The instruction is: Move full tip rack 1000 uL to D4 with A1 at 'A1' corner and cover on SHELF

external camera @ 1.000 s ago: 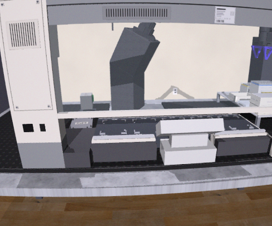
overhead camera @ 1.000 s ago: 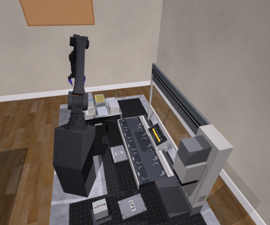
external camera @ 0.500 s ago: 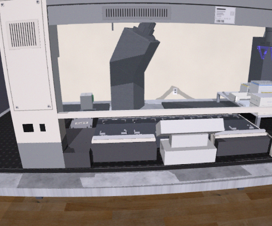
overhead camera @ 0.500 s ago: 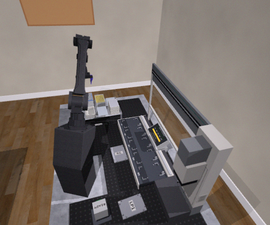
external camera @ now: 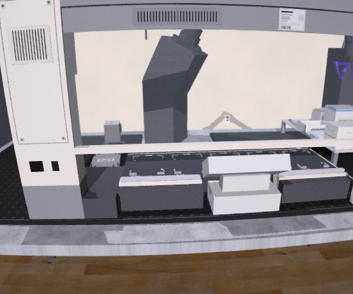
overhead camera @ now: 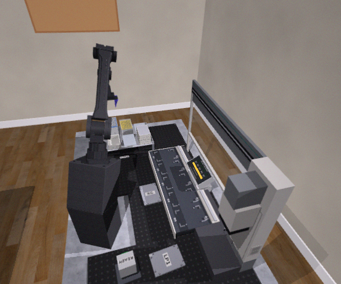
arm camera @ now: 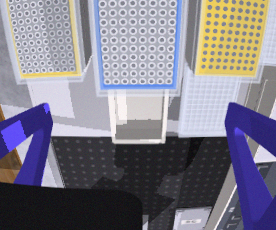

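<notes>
1. The gripper (arm camera: 141,151) hangs high above the shelf (external camera: 295,121), fingers spread fully wide and holding nothing.
2. In the wrist view three racks lie side by side: a yellow-bordered rack (arm camera: 44,27) at 10 o'clock, a blue-bordered rack (arm camera: 138,29) at 12 o'clock, and a bare yellow rack (arm camera: 234,23) at 2 o'clock.
3. The bare yellow rack shows dark holes on coloured plate, so it looks empty; grabbing it would fail the task.
4. Both others show pale rings. I judge size must come from the labels, unreadable here; picking by colour alone risks the wrong size.
5. Descending off-centre could nudge a neighbouring rack, since they sit close together.
6. Position D4 on the deck (overhead camera: 179,182) is bare.
</notes>
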Action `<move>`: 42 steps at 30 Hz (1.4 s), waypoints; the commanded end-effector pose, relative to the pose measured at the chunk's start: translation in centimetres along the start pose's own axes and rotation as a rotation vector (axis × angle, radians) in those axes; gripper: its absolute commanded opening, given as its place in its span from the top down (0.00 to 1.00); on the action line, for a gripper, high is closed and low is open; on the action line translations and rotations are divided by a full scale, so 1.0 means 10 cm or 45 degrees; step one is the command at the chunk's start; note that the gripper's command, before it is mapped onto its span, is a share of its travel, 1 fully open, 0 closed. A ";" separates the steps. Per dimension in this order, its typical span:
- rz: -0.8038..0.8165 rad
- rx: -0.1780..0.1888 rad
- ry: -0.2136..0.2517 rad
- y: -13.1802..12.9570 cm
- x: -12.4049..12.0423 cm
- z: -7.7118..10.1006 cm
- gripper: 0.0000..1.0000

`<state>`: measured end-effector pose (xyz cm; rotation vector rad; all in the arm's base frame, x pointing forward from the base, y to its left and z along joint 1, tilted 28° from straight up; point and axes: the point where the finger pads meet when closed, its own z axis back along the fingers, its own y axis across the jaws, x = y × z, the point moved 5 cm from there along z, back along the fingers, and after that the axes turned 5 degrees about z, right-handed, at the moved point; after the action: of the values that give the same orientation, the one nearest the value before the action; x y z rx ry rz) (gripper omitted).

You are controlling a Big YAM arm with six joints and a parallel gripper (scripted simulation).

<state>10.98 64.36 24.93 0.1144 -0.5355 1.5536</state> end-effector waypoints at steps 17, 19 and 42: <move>-0.011 -0.015 -0.068 -0.13 0.15 -0.13 0.00; -0.008 -0.012 -0.054 -0.11 0.13 -0.24 0.00; -0.019 -0.025 -0.108 -0.18 0.27 -0.39 0.00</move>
<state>12.29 66.82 18.85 0.1079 -0.5258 1.5611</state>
